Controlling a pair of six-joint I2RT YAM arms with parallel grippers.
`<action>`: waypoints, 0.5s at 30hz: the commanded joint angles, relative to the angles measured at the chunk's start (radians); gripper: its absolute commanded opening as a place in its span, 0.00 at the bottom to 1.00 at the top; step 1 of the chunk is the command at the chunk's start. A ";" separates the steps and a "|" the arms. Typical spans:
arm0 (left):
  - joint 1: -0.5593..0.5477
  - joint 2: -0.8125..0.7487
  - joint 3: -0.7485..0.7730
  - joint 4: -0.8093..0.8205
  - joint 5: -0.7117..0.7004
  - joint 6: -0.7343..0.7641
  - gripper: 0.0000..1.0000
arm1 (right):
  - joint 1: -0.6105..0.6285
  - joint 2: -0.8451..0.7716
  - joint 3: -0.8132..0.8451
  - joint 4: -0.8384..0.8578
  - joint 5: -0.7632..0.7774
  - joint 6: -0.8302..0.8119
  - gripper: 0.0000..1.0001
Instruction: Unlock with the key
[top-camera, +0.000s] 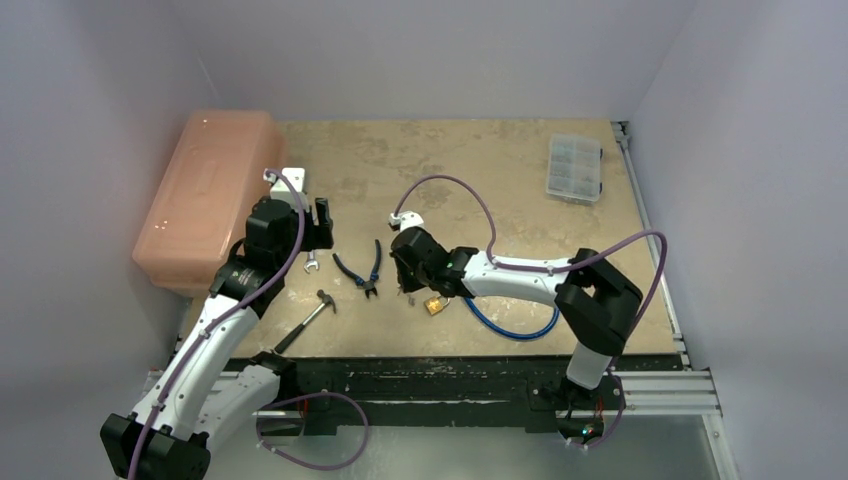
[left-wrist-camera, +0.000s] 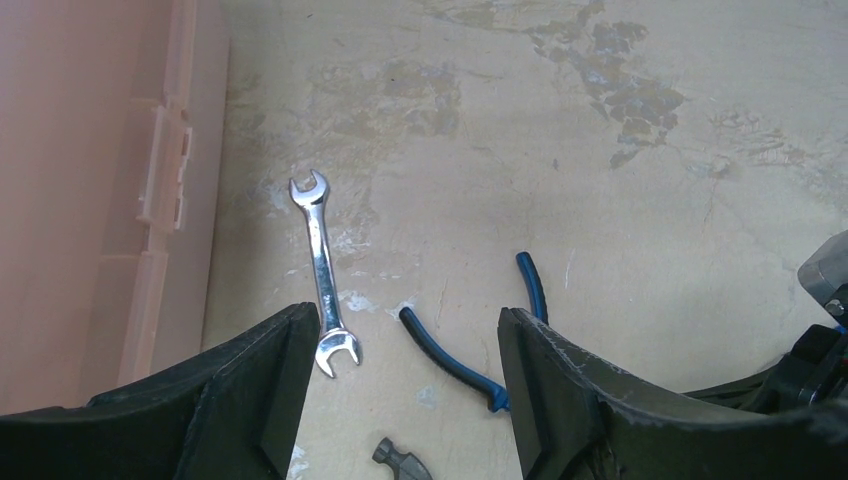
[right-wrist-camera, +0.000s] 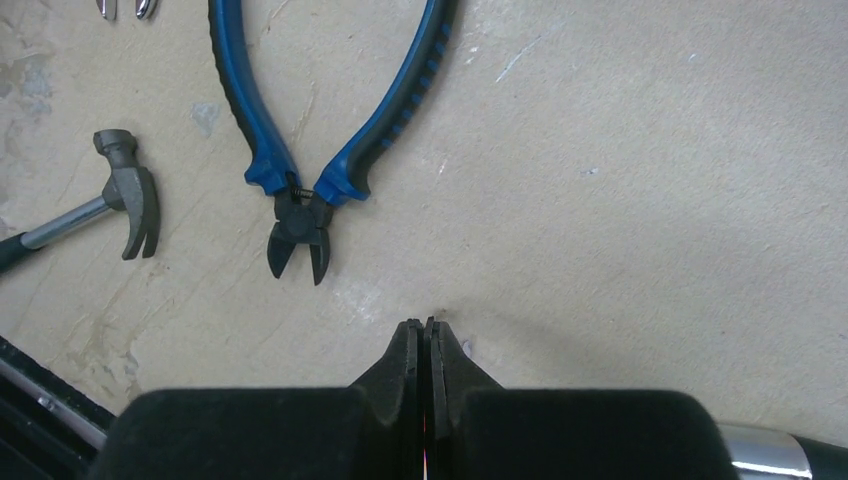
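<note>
My right gripper (top-camera: 408, 287) is shut just above the table, right of the pliers' tip. In the right wrist view its fingertips (right-wrist-camera: 427, 325) pinch a thin sliver seen edge-on, which looks like the key (right-wrist-camera: 428, 321); most of it is hidden between the pads. The small brass padlock (top-camera: 436, 304) lies on the table just right of and nearer than that gripper; it is out of both wrist views. My left gripper (top-camera: 322, 222) is open and empty, hovering above the wrench and the pliers' handles (left-wrist-camera: 408, 322).
A pink toolbox (top-camera: 205, 195) stands at the left. A silver wrench (left-wrist-camera: 323, 270), blue-handled pliers (right-wrist-camera: 300, 150) and a small hammer (right-wrist-camera: 125, 195) lie between the arms. A clear organiser box (top-camera: 575, 167) sits at the far right. A blue cable (top-camera: 510, 328) loops under the right arm.
</note>
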 joint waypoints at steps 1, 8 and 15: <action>0.005 -0.019 0.034 0.028 0.026 -0.007 0.70 | 0.005 -0.036 -0.020 0.070 -0.029 0.032 0.00; 0.005 -0.038 0.026 0.044 0.094 -0.008 0.70 | 0.005 -0.083 -0.043 0.090 -0.077 0.045 0.00; 0.004 -0.031 0.050 0.032 0.237 -0.152 0.70 | 0.005 -0.242 -0.101 0.111 -0.116 0.045 0.00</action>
